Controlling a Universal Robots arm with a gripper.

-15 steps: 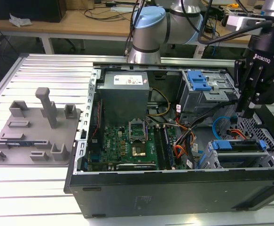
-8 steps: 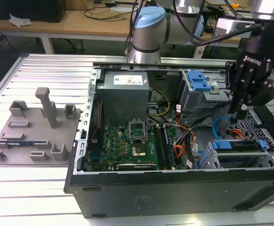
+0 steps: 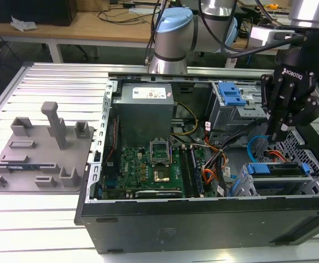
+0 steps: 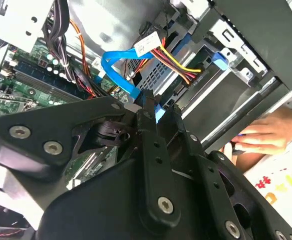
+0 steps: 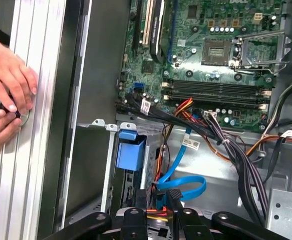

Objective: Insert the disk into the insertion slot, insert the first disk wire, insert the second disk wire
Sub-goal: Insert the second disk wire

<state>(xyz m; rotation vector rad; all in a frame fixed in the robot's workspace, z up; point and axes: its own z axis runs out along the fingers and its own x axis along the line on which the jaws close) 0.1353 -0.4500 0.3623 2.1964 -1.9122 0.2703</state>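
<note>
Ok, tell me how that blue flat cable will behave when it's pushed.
The blue cable probably flexes easily: it curls in a loose loop. Likely light, being a thin ribbon. Its plug end, between the fingers, looks stiffer.

The disk [image 3: 274, 169], a flat drive clipped in a bright blue carrier frame, lies flat inside the insertion slot [image 3: 240, 184]. This slot is the silvery sheet-metal cage at the lower right of the exterior view, and the blue frame shows along its upper edge. A flat blue disk wire [image 5: 176, 162] loops just above the cage with its plug end between the part-open fingers of the pincer [image 5: 160, 211]. A bundle of yellow, red and black strands [image 4: 181, 62] runs close beside it.
</note>
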